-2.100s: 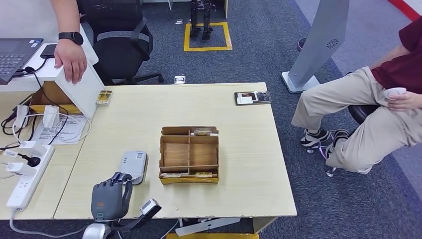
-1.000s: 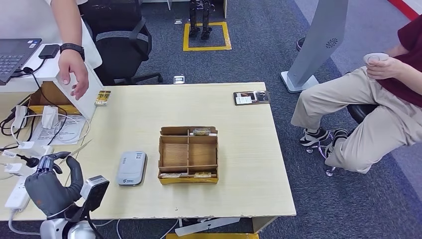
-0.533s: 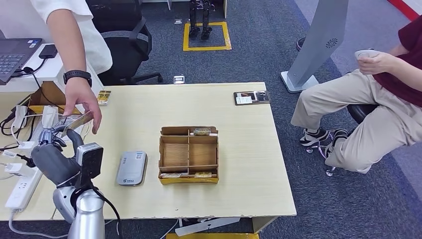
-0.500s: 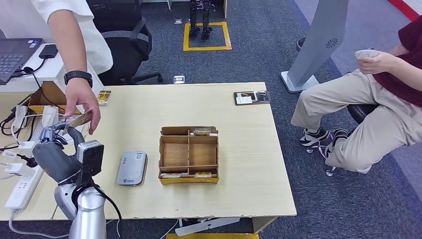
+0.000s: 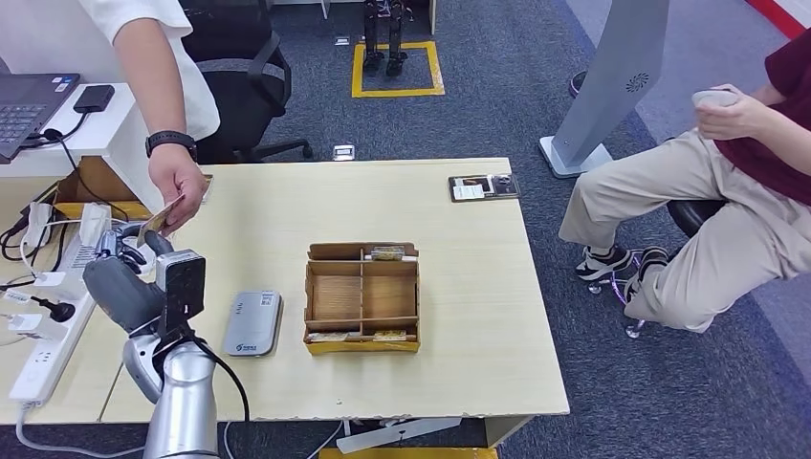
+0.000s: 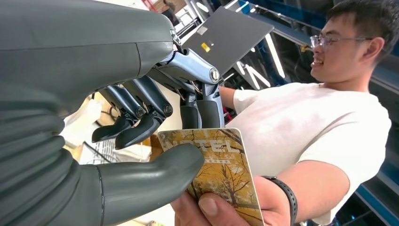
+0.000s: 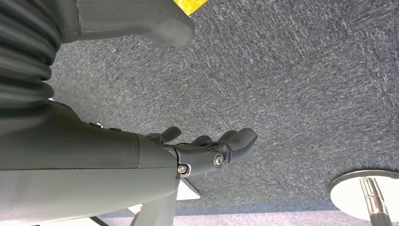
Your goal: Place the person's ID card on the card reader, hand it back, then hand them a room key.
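My left hand (image 5: 124, 277) is raised over the table's left end and pinches a card (image 5: 158, 218) between thumb and fingers. The left wrist view shows the card (image 6: 221, 165) close up: yellow trees and the letters "OTEL". My thumb (image 6: 150, 174) presses on its face. A standing person's hand (image 5: 180, 191) grips the same card at its other end. The grey card reader (image 5: 254, 323) lies flat on the table with nothing on it. Beside it stands a cardboard tray (image 5: 363, 251) with cards in its compartments. My right hand (image 7: 207, 150) hangs over the carpet, holding nothing.
A power strip (image 5: 43, 344), cables and papers crowd the table's left edge. A black card holder (image 5: 486, 187) lies at the far right corner. A second person sits to the right (image 5: 689, 220). An office chair (image 5: 239, 86) stands behind the table.
My left hand lifted from beside the card reader and swung left and up with the card. The person's hand came down from the white box and took hold of the card.
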